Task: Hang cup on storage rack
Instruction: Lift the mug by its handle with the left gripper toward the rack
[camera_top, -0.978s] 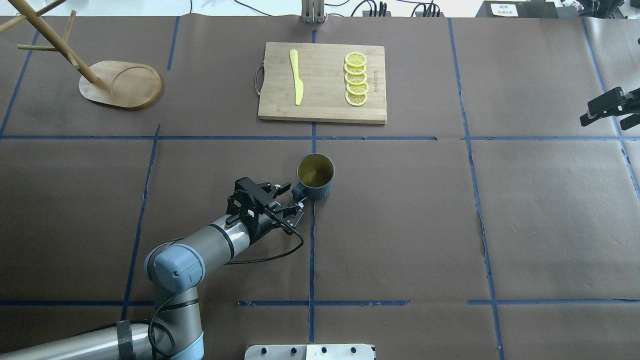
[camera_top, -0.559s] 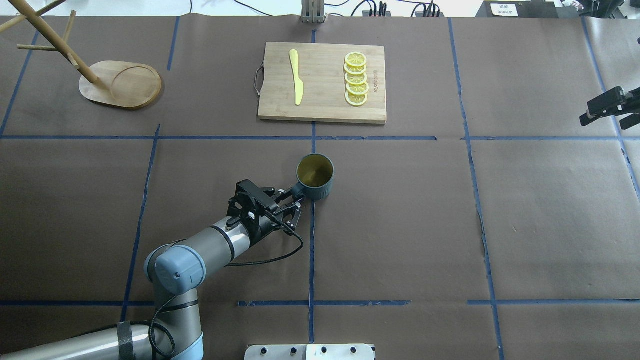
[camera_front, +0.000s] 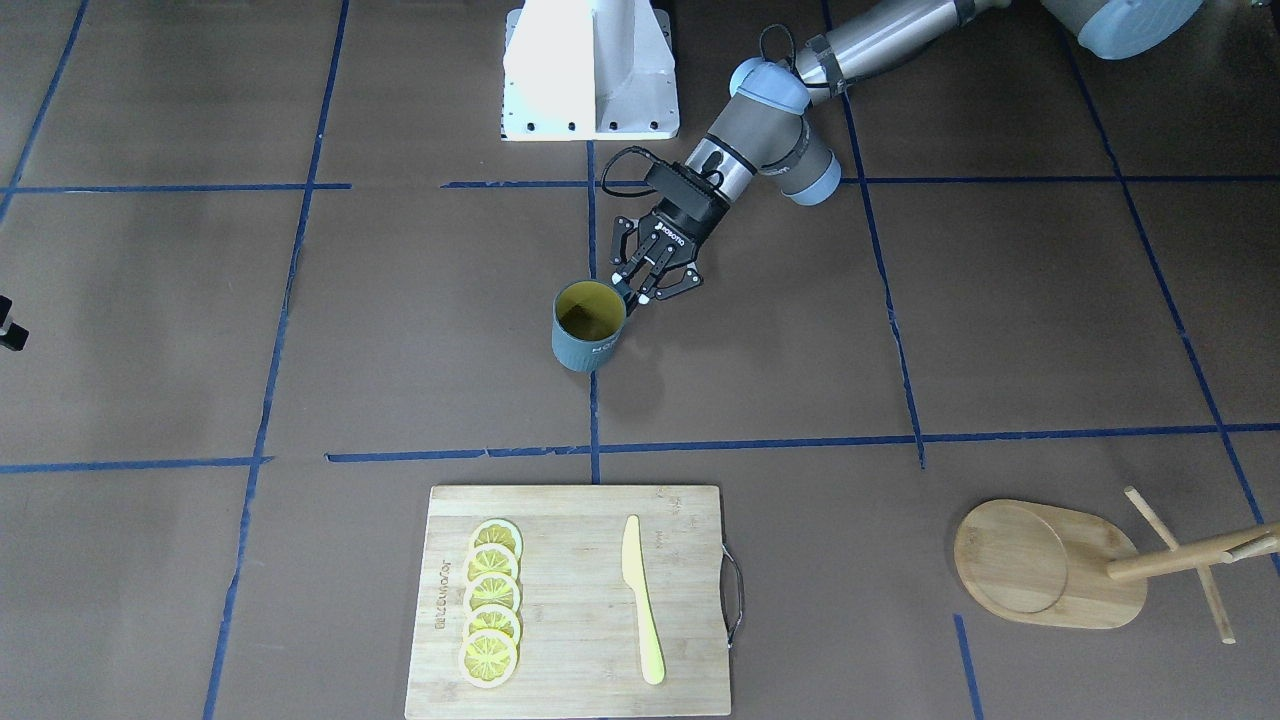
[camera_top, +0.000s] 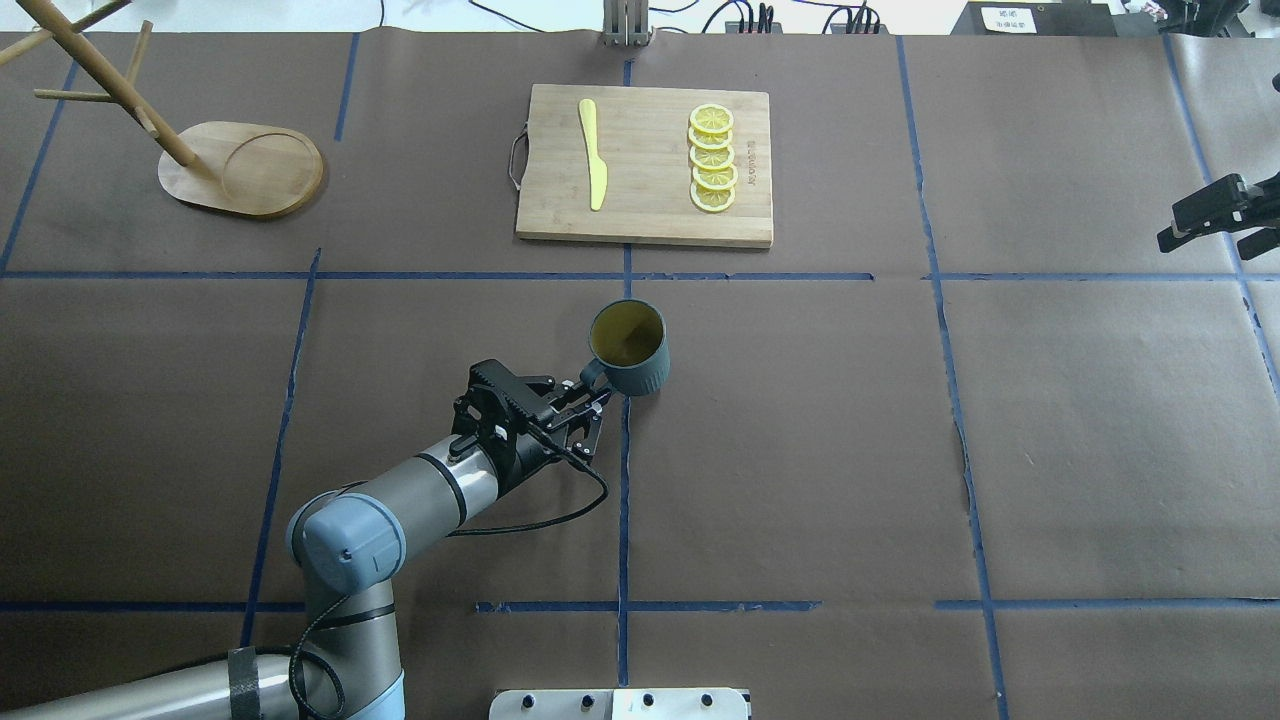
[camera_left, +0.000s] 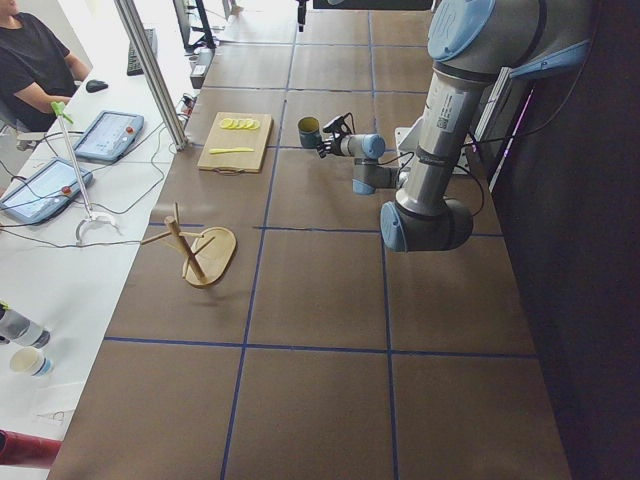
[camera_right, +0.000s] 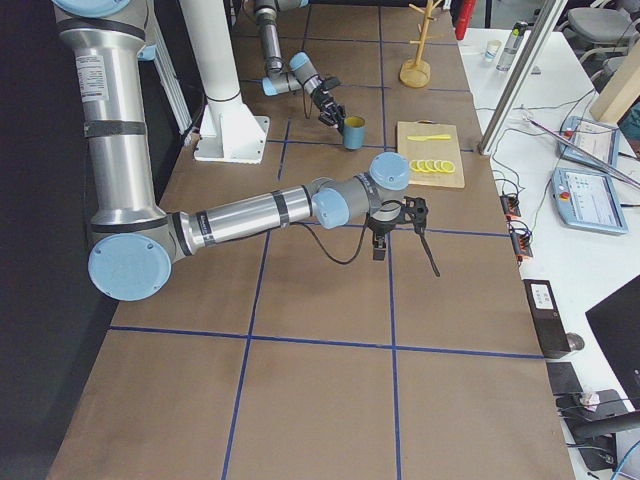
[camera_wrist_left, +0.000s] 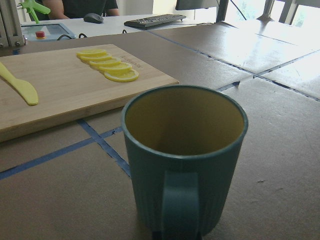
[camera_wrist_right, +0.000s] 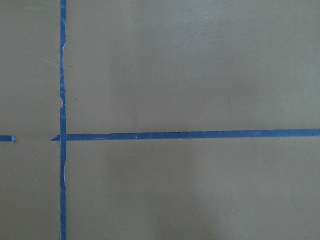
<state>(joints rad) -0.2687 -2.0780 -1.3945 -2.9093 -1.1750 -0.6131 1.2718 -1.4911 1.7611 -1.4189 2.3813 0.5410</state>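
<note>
The cup (camera_top: 628, 347) is a dark teal mug with a yellow inside, near the table's middle. It also shows in the front view (camera_front: 588, 325) and fills the left wrist view (camera_wrist_left: 185, 160), handle toward the camera. My left gripper (camera_top: 595, 392) is shut on the cup's handle, as the front view (camera_front: 640, 292) also shows. The storage rack (camera_top: 245, 168), a bamboo mug tree with an oval base, stands at the far left, far from the cup; it shows in the front view (camera_front: 1040, 565) too. My right gripper (camera_top: 1215, 215) hangs open and empty at the right edge.
A bamboo cutting board (camera_top: 645, 165) lies behind the cup, with a yellow knife (camera_top: 592, 155) and several lemon slices (camera_top: 712, 158) on it. Blue tape lines cross the brown table cover. The right wrist view shows only table and tape.
My left gripper has closed its fingers onto the cup's handle. The cup has shifted slightly since then. The right arm has barely moved.
</note>
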